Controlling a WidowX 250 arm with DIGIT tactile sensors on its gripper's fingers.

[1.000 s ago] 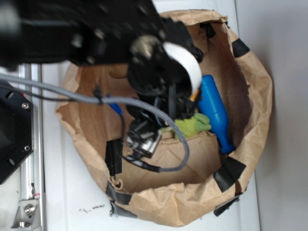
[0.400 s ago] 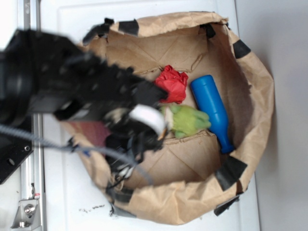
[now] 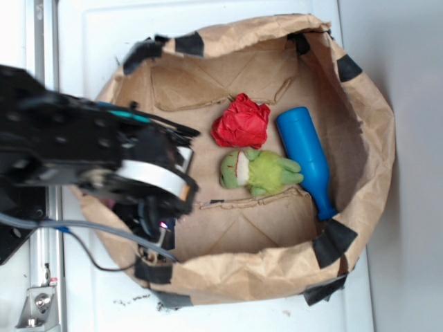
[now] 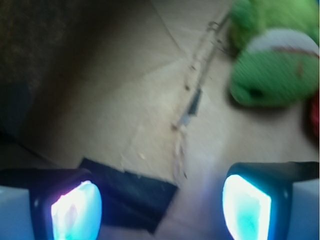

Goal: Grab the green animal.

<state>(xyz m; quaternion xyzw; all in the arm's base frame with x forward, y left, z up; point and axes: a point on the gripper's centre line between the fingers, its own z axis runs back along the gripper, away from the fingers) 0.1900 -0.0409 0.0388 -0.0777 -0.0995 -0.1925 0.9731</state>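
In the wrist view the green animal [image 4: 272, 60] is blurred and cut by the top and right edges. The tool [image 4: 161, 209] shows only its fingertips [image 4: 75, 210]. The exterior view blurs the arm [image 3: 90, 149].

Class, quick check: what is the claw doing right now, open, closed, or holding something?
Claw: open and empty; the green animal lies apart from it in the paper bag.
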